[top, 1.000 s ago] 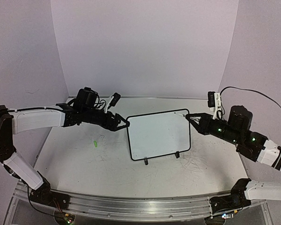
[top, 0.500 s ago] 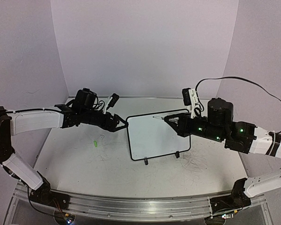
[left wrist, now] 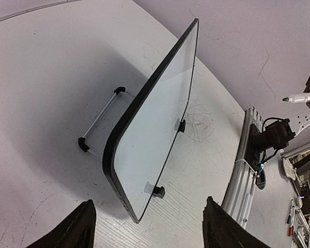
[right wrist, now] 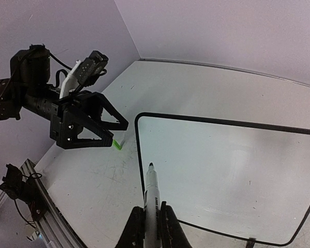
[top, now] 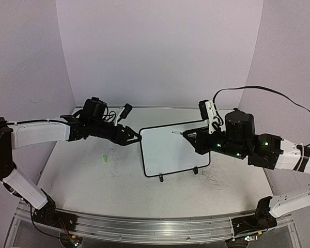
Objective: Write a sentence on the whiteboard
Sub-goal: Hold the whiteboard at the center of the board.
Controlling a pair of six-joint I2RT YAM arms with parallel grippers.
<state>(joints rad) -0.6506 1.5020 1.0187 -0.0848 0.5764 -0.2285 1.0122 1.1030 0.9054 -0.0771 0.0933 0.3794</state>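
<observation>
Two arms come in over the table from either side. Just left of centre, the left gripper is open, fingers spread wide; in the left wrist cam the whiteboard's near corner sits btwn the two fingertips, and I see neither one touching the frame. Just below that gripper, a small green bit lies on the tabletop, too small for me to ID. The whiteboard stands mid-table on two black feet, leaning back slightly, black frame all round, w/ a thin wire stand behind it. Right of centre, a white marker w/ a black tip points at the board's face, in the upper half per the top cam; can't tell if the tip touches. The right gripper is clamped on the marker's barrel, one finger each side. Scribble marks show on the tabletop front-right of the board
</observation>
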